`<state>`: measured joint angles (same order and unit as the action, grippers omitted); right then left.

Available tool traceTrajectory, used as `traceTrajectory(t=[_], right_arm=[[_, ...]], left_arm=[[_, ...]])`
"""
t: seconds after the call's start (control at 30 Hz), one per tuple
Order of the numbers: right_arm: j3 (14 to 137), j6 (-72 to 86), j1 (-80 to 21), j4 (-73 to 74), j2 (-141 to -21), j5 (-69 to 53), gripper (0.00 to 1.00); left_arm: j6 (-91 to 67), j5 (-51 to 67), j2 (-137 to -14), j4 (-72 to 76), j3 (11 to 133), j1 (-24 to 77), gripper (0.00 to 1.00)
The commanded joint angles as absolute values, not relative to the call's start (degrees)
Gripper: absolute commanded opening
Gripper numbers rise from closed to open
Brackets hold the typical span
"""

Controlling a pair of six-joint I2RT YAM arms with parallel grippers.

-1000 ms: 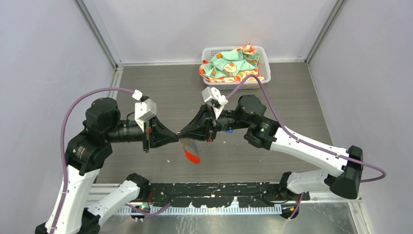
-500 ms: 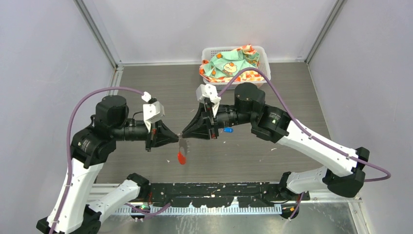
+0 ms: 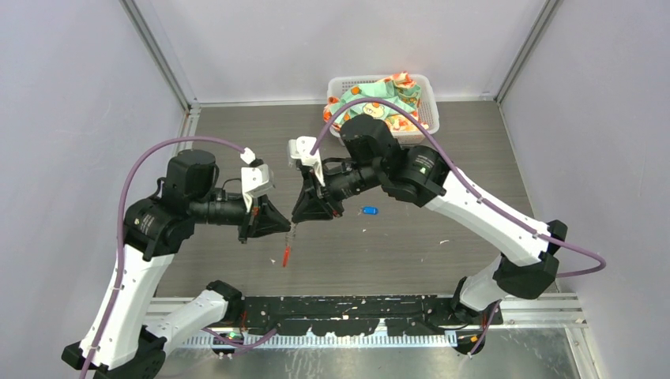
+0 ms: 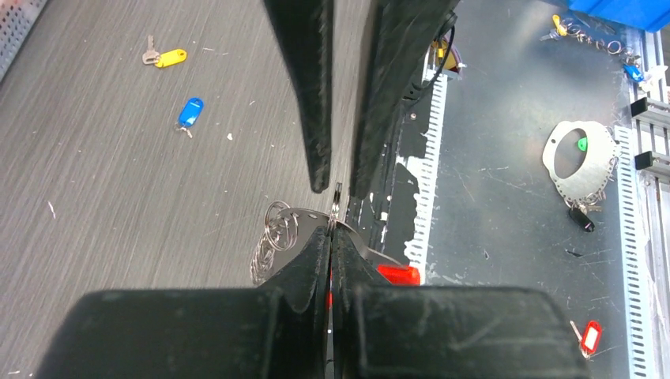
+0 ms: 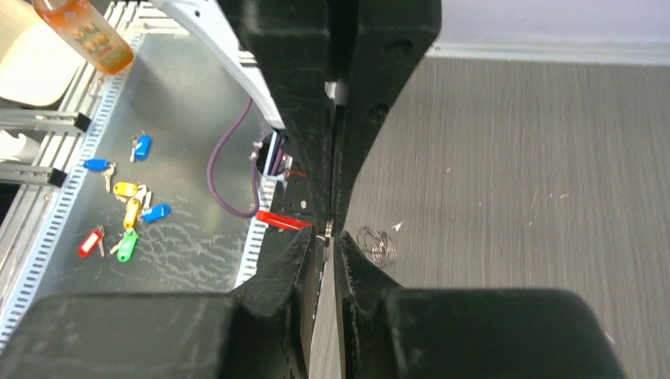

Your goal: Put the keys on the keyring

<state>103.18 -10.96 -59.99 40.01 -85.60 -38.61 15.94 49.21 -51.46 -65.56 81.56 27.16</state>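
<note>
My left gripper (image 3: 289,224) is shut on the thin grey keyring (image 4: 337,207) and holds it in the air above the table. A bunch of small rings (image 4: 274,239) and the red tag (image 3: 286,254) hang from it. My right gripper (image 3: 303,217) meets it tip to tip. Its fingers (image 4: 319,170) stand slightly open on either side of the ring's edge (image 5: 326,233), not pressing it. The blue-tagged key (image 3: 368,210) lies on the table to the right, and the yellow-tagged key (image 4: 164,58) lies beyond the blue one (image 4: 190,112).
A white basket (image 3: 431,99) holding patterned cloth stands at the back of the table. Off the near edge, on the metal floor, lie several spare tagged keys (image 5: 126,213), a white disc (image 4: 583,158) and an orange bottle (image 5: 83,28).
Both grippers stayed nearly in place with the keyring. My right arm swung round and its jaws parted a little off the ring. The red tag now hangs straight down.
</note>
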Motion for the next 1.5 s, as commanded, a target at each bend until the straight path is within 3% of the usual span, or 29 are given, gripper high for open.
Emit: traceTrajectory(t=[0.0,0.63,1.2,1.33,1.47], right_arm=[[107.19,-12.82,-60.26,45.79,-86.95,-38.91,0.19],[108.77,-11.52,-60.62,45.09,-90.31,-38.91,0.09],[108.67,-10.99,-61.14,44.22,-90.75,-39.25,0.13],[108.21,-10.5,-61.1,43.03,-90.88,-37.63,0.01],[105.28,-9.06,-61.12,38.37,-88.92,-36.09,0.01]], left_arm=[[17.69,50.01,-50.81,-65.61,83.86,27.42,0.0],[18.5,49.47,-51.22,-65.92,84.19,27.42,0.0],[18.3,47.87,-51.77,-65.93,84.6,27.42,0.0],[18.37,48.03,-51.32,-65.67,84.4,27.42,0.0],[18.31,48.19,-51.07,-65.63,83.99,27.42,0.0]])
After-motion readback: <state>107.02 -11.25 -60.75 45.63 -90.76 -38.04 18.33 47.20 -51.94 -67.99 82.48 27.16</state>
